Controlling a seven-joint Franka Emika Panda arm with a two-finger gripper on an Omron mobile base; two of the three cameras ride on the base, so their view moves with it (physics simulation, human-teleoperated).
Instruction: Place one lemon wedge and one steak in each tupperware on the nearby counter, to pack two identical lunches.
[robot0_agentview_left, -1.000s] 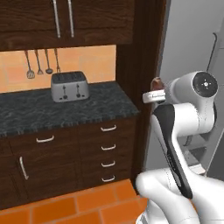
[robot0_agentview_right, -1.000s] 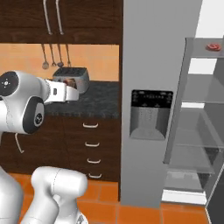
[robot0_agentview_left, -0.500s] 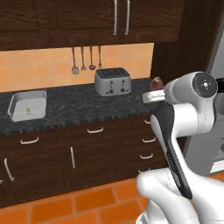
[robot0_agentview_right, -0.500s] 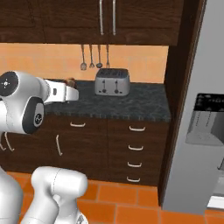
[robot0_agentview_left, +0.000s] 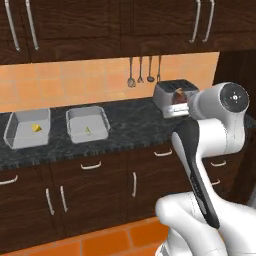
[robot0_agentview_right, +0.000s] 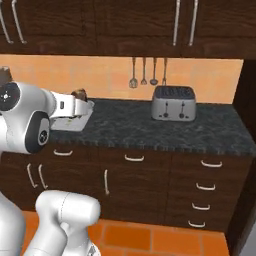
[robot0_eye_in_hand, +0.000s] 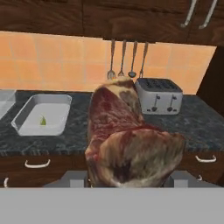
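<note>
The gripper (robot0_eye_in_hand: 127, 181) holds a steak (robot0_eye_in_hand: 129, 144) clamped between its jaws, out over the floor short of the counter (robot0_agentview_left: 130, 125), so the meat could slip and drop before reaching either tupperware (robot0_agentview_left: 87, 124), each already holding a lemon wedge (robot0_agentview_left: 88, 130).

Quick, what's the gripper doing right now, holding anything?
Gripper: closed on the steak, carried over the floor short of the counter.
</note>
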